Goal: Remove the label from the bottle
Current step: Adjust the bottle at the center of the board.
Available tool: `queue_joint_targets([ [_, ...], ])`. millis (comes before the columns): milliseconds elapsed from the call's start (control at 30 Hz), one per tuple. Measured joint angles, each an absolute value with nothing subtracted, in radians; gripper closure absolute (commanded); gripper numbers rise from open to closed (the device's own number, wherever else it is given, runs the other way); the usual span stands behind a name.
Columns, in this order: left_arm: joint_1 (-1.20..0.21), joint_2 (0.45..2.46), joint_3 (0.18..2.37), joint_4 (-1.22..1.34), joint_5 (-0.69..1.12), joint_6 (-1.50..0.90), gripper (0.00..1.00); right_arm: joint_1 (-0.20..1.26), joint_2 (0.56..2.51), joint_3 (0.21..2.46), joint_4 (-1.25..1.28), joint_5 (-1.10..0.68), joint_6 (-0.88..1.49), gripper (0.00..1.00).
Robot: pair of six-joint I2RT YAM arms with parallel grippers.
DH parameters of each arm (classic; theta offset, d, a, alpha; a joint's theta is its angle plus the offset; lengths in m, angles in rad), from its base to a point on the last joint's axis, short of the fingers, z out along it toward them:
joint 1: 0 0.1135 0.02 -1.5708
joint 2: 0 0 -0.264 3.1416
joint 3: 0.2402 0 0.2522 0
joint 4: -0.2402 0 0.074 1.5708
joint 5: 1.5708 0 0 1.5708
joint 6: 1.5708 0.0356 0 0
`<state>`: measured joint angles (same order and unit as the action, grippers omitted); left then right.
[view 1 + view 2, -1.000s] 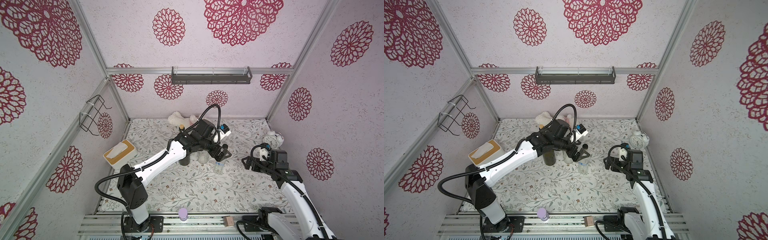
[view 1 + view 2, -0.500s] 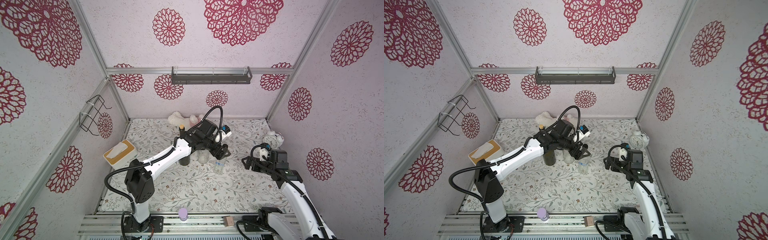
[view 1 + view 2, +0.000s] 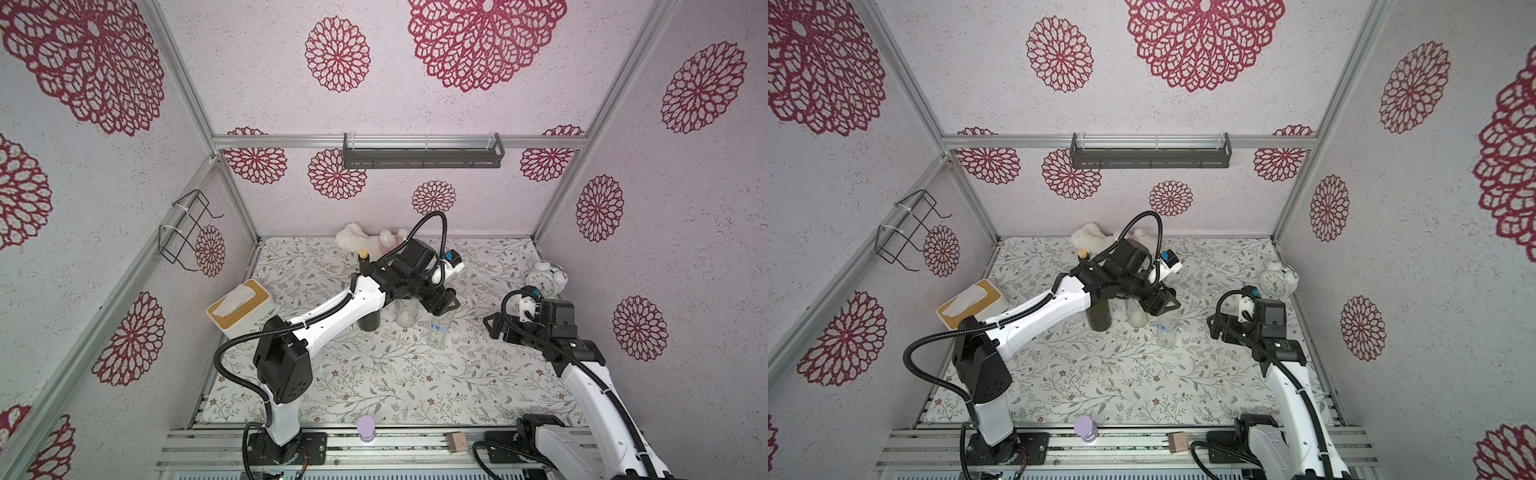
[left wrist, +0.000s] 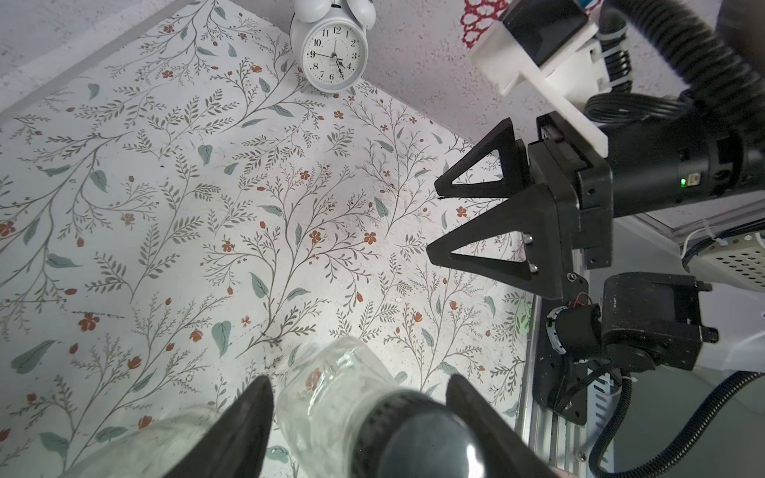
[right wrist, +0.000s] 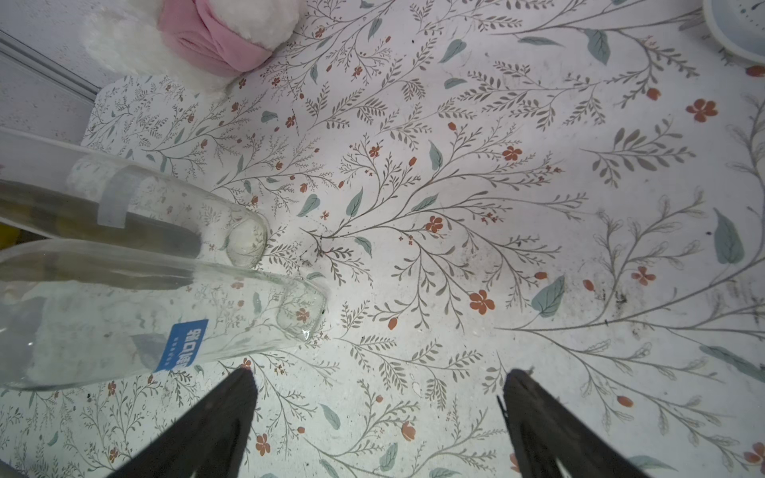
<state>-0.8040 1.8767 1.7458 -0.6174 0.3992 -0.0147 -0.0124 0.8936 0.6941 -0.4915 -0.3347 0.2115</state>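
while r hand (image 5: 381,374) gapes, l hand (image 4: 359,380) straddles bottle (image 3: 439,330).

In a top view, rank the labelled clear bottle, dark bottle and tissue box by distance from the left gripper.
1. labelled clear bottle, directly under the left gripper.
2. dark bottle, beside the arm.
3. tissue box, by the side wall.

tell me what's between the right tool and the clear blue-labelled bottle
Only bare floral table cover lies between the right tool and the clear bottle with the blue label, in both top views and the right wrist view.
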Motion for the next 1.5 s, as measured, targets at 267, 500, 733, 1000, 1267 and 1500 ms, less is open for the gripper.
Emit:
queue_joint_targets([
  [267,-0.804,1.88,1.746,-0.611,0.402,-0.017,0.52,-0.012,0.894,0.694,-0.492,-0.335,0.212,0.04],
  [500,-0.804,1.88,1.747,-0.596,0.378,-0.01,0.64,-0.012,0.894,0.694,-0.492,-0.335,0.212,0.04],
  [733,-0.804,1.88,1.751,-0.589,0.345,-0.02,0.72,-0.012,0.894,0.694,-0.492,-0.332,0.211,0.04],
  [1000,-0.854,1.88,1.805,-0.638,0.152,-0.119,0.77,-0.012,0.894,0.707,-0.505,-0.316,0.21,0.05],
  [1267,-0.96,1.9,1.946,-0.724,-0.233,-0.297,0.77,-0.012,0.894,0.741,-0.511,-0.313,0.204,0.04],
  [1500,-1.002,1.946,1.958,-0.76,-0.344,-0.419,0.77,-0.012,0.893,0.741,-0.511,-0.313,0.203,0.04],
])
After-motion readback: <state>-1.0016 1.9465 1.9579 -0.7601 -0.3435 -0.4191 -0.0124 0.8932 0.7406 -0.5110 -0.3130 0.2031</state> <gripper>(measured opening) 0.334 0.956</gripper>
